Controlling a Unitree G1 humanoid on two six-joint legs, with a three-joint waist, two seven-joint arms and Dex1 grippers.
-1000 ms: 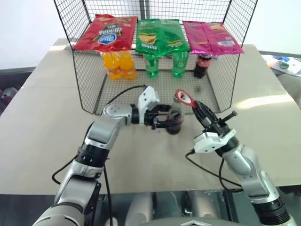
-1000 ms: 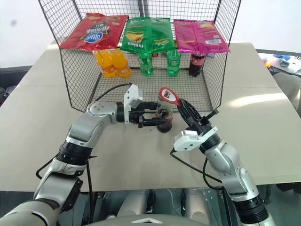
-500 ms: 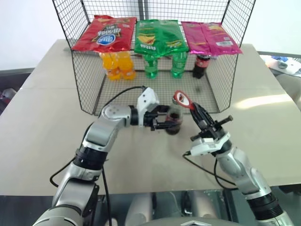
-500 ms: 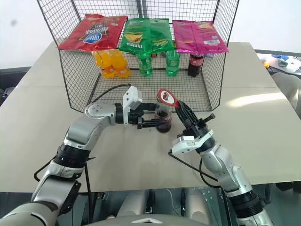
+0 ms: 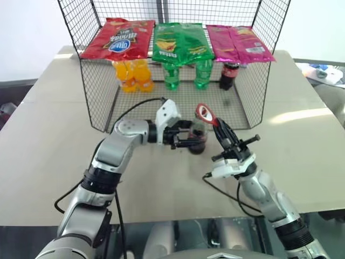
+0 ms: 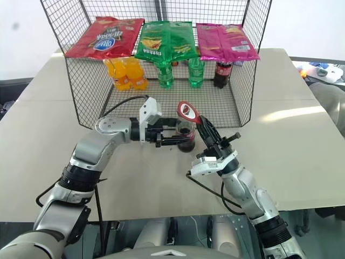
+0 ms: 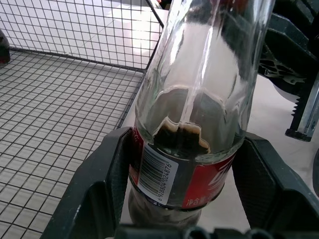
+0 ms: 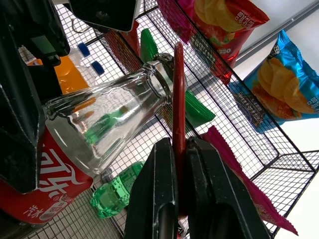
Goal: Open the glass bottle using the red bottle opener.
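The glass bottle (image 5: 198,140) stands on the table just in front of the wire rack, with dark liquid low in it and a red label. My left gripper (image 5: 187,139) comes in from the left and is shut on the bottle's labelled body (image 7: 192,164), one black finger (image 7: 94,184) on each side. My right gripper (image 5: 221,132) points up and away, shut on the handle of the red bottle opener (image 5: 205,113). The opener's ring head sits right at the bottle's top. In the right wrist view the opener (image 8: 178,99) stands edge-on against the bottle's mouth (image 8: 162,74).
A black wire rack (image 5: 99,102) stands behind the bottle with red (image 5: 121,39), green (image 5: 180,42) and pink (image 5: 240,44) chip bags on top. Under them stand orange bottles (image 5: 132,75), green bottles (image 5: 186,75) and a dark red-capped bottle (image 5: 228,75). The beige table (image 5: 48,140) spreads on both sides.
My right arm has edged a little left and tilted, bringing the opener's head closer over the bottle's top. The left gripper keeps its hold on the bottle in the same place.
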